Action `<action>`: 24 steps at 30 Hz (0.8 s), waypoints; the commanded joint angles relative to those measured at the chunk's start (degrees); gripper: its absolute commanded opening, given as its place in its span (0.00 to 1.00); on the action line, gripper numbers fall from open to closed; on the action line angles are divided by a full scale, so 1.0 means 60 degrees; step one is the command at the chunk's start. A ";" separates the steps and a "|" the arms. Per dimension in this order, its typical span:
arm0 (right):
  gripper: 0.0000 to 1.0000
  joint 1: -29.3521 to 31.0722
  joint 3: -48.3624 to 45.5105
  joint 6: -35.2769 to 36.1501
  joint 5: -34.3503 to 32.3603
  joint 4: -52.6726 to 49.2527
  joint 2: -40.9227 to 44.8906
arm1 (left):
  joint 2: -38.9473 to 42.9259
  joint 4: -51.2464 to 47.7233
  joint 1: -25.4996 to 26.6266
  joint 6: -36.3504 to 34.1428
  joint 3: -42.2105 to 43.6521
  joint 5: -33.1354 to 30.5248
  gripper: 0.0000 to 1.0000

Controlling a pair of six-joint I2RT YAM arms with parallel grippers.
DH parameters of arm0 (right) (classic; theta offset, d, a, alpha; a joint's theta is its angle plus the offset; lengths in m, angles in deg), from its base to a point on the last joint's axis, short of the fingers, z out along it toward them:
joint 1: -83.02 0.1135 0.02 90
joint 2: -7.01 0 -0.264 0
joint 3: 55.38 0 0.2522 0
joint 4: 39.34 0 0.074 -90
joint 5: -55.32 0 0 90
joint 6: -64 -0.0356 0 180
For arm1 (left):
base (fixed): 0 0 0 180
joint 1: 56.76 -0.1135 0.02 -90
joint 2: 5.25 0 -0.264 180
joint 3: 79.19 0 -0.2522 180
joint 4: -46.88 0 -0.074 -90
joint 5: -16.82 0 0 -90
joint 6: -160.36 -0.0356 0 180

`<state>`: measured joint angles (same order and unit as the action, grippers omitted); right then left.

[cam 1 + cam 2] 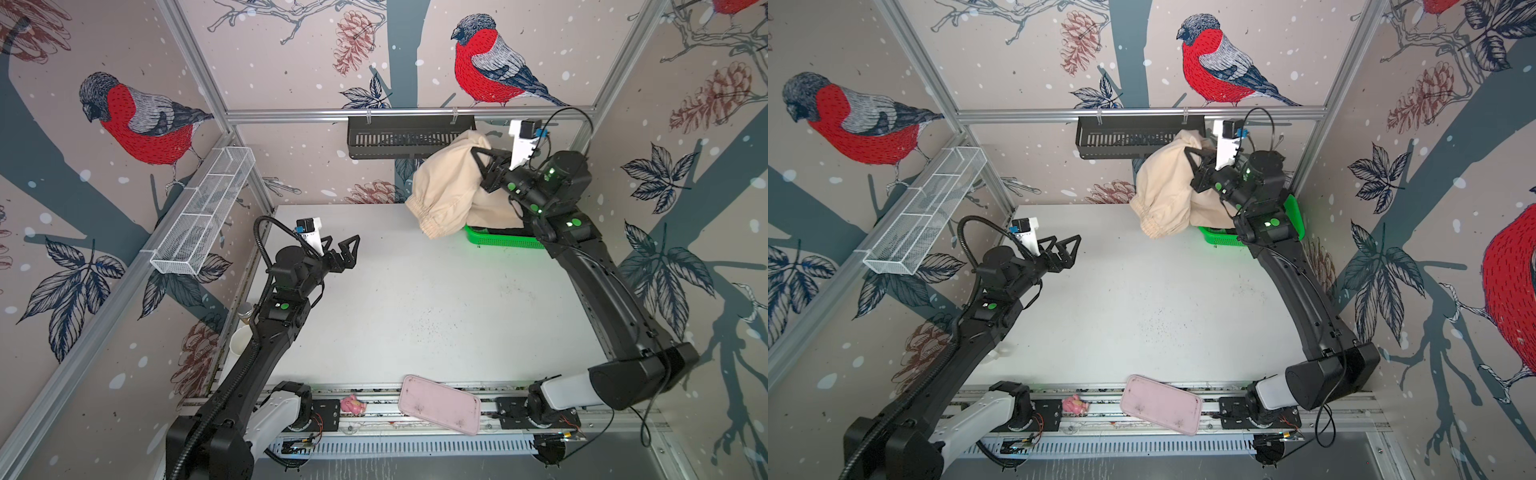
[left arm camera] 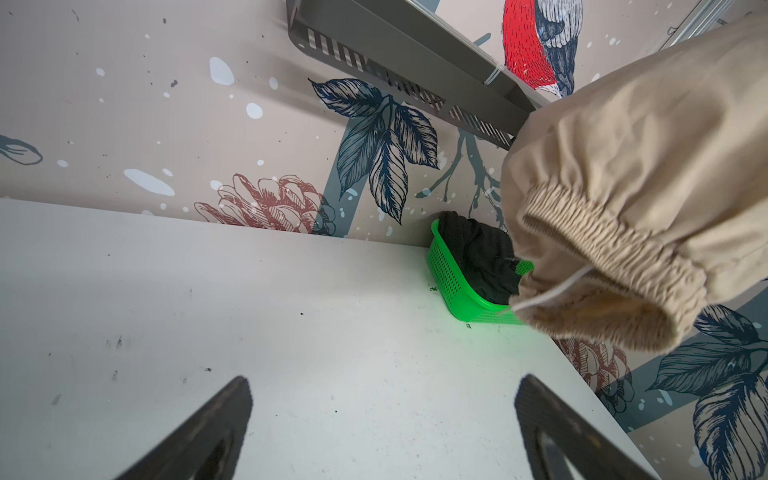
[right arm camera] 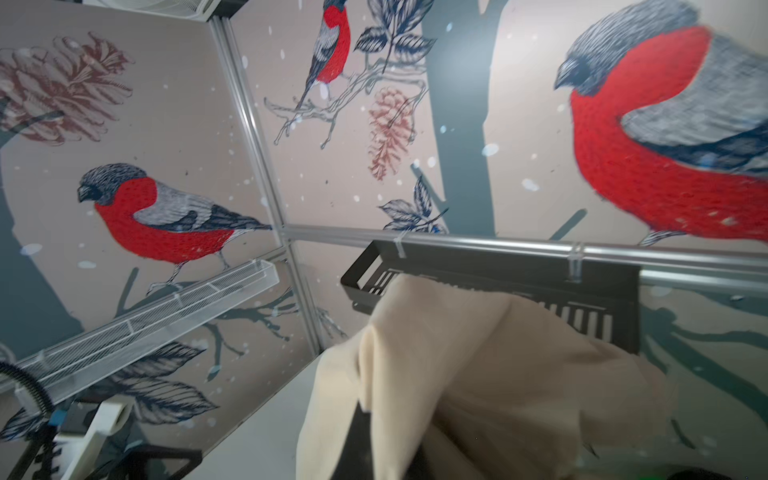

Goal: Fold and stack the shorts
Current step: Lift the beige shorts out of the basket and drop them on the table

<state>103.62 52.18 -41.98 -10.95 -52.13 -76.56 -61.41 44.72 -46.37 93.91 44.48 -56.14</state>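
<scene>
The beige shorts (image 1: 444, 187) hang in the air at the back right, bunched, with the elastic waist (image 2: 602, 237) and white drawstring lowest. My right gripper (image 1: 476, 154) is shut on a fold near their top, and in the right wrist view the cloth (image 3: 478, 374) drapes over its jaws. Beneath them the green basket (image 1: 498, 242) stands in the back right corner of the table. The black shorts (image 2: 478, 253) lie crumpled inside it. My left gripper (image 1: 344, 239) hovers open and empty over the left of the table, its fingertips (image 2: 237, 395) wide apart.
A black slotted tray (image 1: 399, 141) hangs on the back rail just behind the lifted shorts. A white wire basket (image 1: 199, 216) is mounted on the left wall. A pink tray (image 1: 438, 403) and a small pink toy (image 1: 352, 405) rest on the front rail. A white cup (image 1: 241, 340) stands beside the left arm.
</scene>
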 commanded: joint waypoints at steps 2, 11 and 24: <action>0.01 0.0584 -0.0519 0.0199 0.0453 -0.0600 -0.0401 | 0.0377 -0.1261 0.0000 -0.0187 -0.0251 -0.0452 0.99; 0.01 0.1401 0.0825 0.1927 0.2353 -0.3131 -0.4522 | 0.0408 -0.1752 -0.0004 0.0059 0.0270 -0.0126 0.99; 0.81 0.2416 0.1535 0.2786 -0.1996 -0.2048 -0.5115 | -0.0098 -0.1573 0.0040 0.0237 0.1543 -0.0556 0.99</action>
<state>117.57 65.55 -27.32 -14.36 -69.55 -112.45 -61.26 35.36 -46.15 94.61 53.57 -57.12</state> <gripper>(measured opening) 0.800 0.989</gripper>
